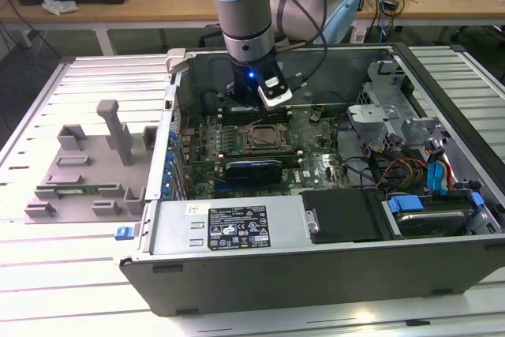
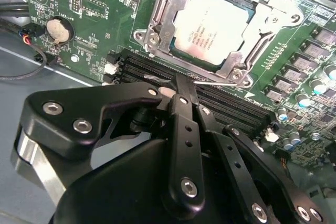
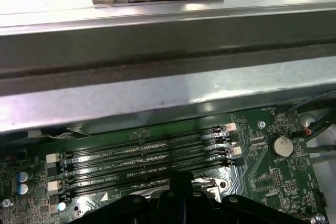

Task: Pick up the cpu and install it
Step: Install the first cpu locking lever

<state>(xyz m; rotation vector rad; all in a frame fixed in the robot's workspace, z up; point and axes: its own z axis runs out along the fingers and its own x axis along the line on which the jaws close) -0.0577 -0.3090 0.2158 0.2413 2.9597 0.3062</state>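
Observation:
The cpu (image 2: 212, 24), a flat square chip with a shiny silver top, lies in the motherboard socket (image 2: 157, 30) with the metal frame around its edges. In the second wrist view my gripper (image 2: 185, 85) is shut, its black fingers (image 2: 184, 124) pressed together, with nothing visible between them. The tips hover over the memory slots (image 2: 220, 103), just beside the socket's thin wire lever (image 2: 218, 82). In the exterior view the gripper (image 1: 251, 106) hangs inside the open computer case, a little behind the socket (image 1: 264, 138). Its dark fingers (image 3: 181, 182) also show in the first wrist view.
The open case (image 1: 237, 230) lies on a slatted white table (image 1: 63, 274). Memory slots (image 3: 147, 156), a coin battery (image 3: 283, 145), a drive cage (image 1: 387, 112) and loose cables (image 1: 410, 167) surround the socket. A grey fixture plate (image 1: 87, 171) lies at the exterior view's left.

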